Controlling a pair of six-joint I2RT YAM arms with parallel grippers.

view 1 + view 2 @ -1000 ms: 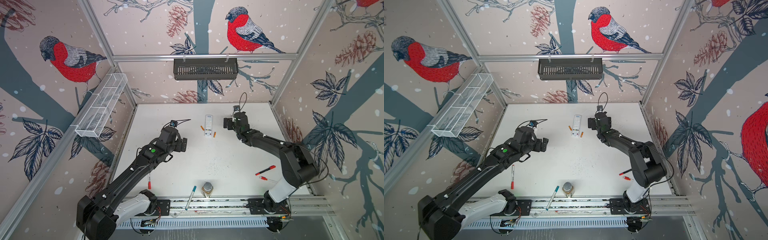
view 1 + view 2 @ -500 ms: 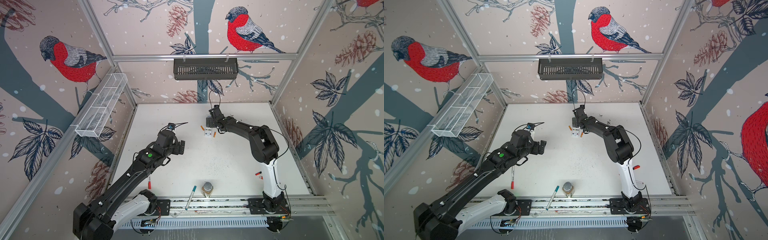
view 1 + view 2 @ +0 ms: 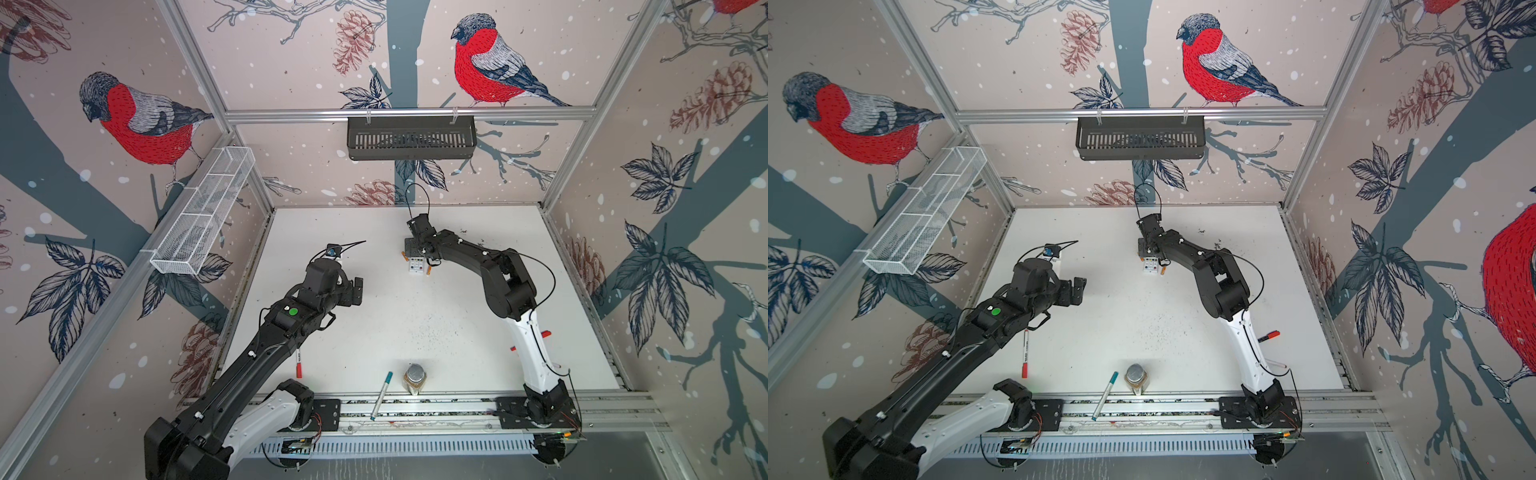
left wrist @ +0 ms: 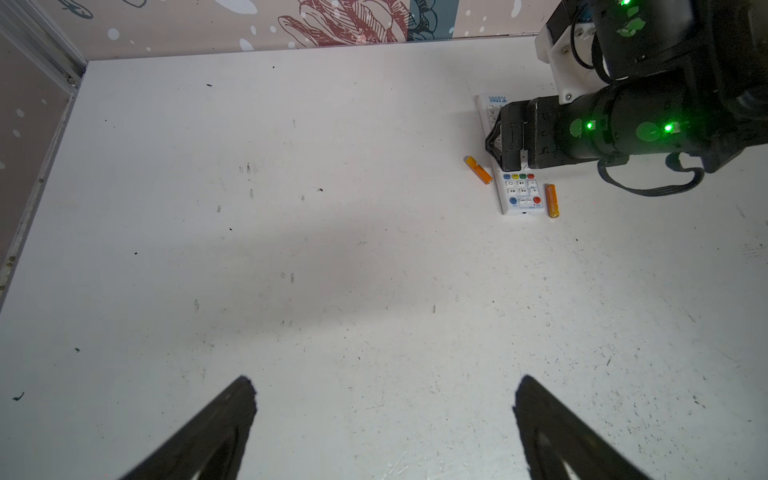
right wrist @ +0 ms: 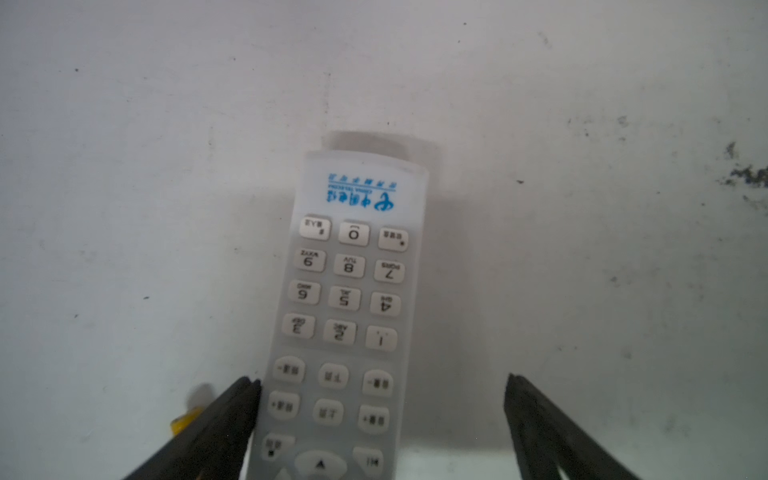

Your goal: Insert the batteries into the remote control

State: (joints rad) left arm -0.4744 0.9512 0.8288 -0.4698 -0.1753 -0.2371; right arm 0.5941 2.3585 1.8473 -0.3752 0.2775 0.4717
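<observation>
1. Right arm has swung in from the table's right side. The right gripper (image 5: pixel 380 378) now straddles the remote control (image 5: pixel 353 291), jaws spread and not clamped, probably lined up for a grasp.
2. Remote lies buttons-up at rear centre of the table (image 4: pixel 332 249). Bay faces down, so it likely needs flipping.
3. One battery (image 4: pixel 478 169) and second battery (image 4: pixel 552 201) flank it, unloaded.
4. Left gripper (image 4: pixel 385 379) is open over bare table, well apart.

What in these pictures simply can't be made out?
Remote control: underside faces the table in every view; one end cut off by the right wrist picture's edge.
One battery: mostly behind a finger of the right gripper, same view.
Remote control's middle: under that gripper in both top views.
</observation>
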